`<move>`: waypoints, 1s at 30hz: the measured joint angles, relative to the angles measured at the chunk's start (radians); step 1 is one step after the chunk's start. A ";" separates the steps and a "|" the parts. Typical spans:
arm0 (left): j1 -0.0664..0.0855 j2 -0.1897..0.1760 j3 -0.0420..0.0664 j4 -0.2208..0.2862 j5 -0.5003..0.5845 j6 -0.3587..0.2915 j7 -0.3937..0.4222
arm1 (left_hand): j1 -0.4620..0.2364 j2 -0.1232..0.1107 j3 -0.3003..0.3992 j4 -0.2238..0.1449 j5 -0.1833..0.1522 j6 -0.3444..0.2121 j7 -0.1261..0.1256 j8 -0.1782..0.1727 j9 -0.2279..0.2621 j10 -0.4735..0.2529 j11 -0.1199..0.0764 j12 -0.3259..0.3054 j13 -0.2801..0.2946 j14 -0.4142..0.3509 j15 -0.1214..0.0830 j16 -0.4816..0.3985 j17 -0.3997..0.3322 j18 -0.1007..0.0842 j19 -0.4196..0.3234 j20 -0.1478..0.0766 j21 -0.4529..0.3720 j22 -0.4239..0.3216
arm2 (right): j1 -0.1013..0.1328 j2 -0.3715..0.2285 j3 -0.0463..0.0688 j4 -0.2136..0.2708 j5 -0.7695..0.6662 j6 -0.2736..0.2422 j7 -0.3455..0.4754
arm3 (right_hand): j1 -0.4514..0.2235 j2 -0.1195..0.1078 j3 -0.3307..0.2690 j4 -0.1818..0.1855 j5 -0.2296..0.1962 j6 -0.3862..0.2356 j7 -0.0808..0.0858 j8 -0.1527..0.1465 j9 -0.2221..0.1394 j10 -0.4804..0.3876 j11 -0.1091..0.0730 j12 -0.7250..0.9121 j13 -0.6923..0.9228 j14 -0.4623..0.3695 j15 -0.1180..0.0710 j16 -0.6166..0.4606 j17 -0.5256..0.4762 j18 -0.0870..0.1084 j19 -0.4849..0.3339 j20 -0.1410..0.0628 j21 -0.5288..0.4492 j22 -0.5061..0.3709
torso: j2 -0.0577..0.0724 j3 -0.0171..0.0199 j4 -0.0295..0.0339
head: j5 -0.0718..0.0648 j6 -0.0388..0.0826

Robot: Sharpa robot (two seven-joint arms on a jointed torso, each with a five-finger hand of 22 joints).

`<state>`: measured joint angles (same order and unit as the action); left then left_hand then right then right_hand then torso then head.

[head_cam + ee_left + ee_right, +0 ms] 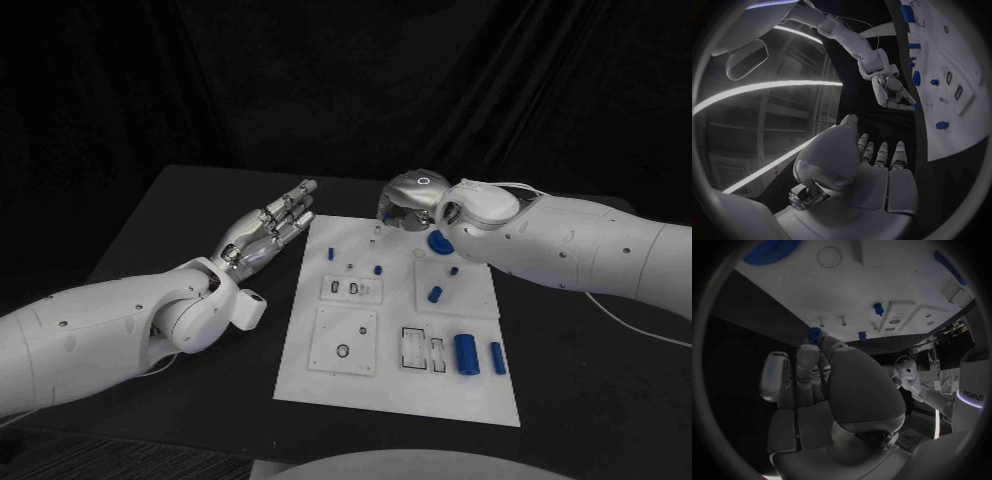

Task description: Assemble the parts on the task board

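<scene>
White task board (397, 395) beside left robot hand (270, 233).

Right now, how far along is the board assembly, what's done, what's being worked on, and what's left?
Looks early. Several small blue pegs already stand on the task board. The right hand is at the board's far edge, its fingers touching a small blue part; whether it is gripped is unclear. The left hand hovers open beside the board. Two blue cylinders lie loose, and the slots look unfilled.
</scene>
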<state>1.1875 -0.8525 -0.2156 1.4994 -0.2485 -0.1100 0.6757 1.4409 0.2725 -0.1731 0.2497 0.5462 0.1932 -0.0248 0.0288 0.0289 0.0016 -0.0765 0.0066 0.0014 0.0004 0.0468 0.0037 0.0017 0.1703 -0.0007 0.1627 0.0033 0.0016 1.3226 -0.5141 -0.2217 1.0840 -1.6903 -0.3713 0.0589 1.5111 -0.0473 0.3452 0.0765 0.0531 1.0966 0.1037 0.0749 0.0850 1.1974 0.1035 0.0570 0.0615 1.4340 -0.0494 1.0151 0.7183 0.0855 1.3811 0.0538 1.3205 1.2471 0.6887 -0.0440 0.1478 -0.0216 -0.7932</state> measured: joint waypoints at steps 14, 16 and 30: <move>0.000 0.001 0.000 -0.001 0.000 0.003 0.000 | 0.000 0.000 0.000 0.000 0.000 0.004 0.004 0.000 0.001 0.000 0.000 0.000 0.000 0.000 0.000 0.000 -0.001 0.000 0.004 0.004 0.000 0.000 | -0.005 0.015 0.000 -0.032 0.008 0.017 0.002 | 0.000 0.000 -0.005 0.005 -0.001 0.000 0.000 -0.002 0.000 0.002 -0.013 -0.004 0.000 -0.005 -0.002 0.000 -0.004 0.000 0.000 0.000 0.000 0.008 | 0.000 -0.0002 0.0005 | 0.000 0.001; 0.000 0.001 0.000 -0.001 0.000 0.004 0.000 | 0.000 0.000 0.003 0.001 0.000 0.004 0.004 0.000 0.001 0.000 0.000 0.000 0.000 0.000 0.000 0.000 -0.001 0.000 0.003 0.004 0.000 0.000 | -0.006 0.017 0.000 -0.033 0.008 0.018 0.002 | 0.000 0.000 -0.005 0.005 -0.001 0.000 0.000 -0.002 0.000 0.002 -0.013 -0.005 -0.001 -0.005 -0.002 0.000 -0.004 0.000 0.000 0.000 0.000 0.009 | 0.000 -0.0005 0.0002 | 0.001 0.000; 0.000 0.004 0.000 -0.003 0.000 0.006 0.000 | 0.000 0.000 0.006 0.000 0.000 0.007 0.000 0.000 0.001 0.000 0.000 0.000 0.000 0.000 0.000 0.000 -0.001 0.000 0.000 0.007 0.000 0.000 | -0.011 0.029 0.000 -0.040 0.010 0.022 0.006 | 0.000 0.000 -0.009 0.009 -0.001 -0.004 -0.004 -0.002 0.000 0.000 -0.018 0.000 0.000 -0.005 -0.003 0.000 -0.004 0.000 0.000 0.000 0.004 0.014 | -0.001 -0.0018 0.0000 | 0.002 -0.007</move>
<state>1.1875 -0.8489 -0.2156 1.4964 -0.2486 -0.1044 0.6757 1.4409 0.2725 -0.1676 0.2497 0.5461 0.2003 -0.0249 0.0288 0.0295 0.0016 -0.0766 0.0066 0.0009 0.0004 0.0466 0.0037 0.0011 0.1703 -0.0007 0.1698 0.0033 0.0017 1.3112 -0.4852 -0.2215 1.0440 -1.6805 -0.3497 0.0646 1.5107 -0.0477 0.3362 0.0854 0.0520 1.0929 0.1001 0.0732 0.0852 1.1977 0.0851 0.0570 0.0611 1.4288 -0.0519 1.0152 0.7145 0.0859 1.3811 0.0538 1.3248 1.2610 0.6879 -0.0458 0.1478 -0.0196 -0.8005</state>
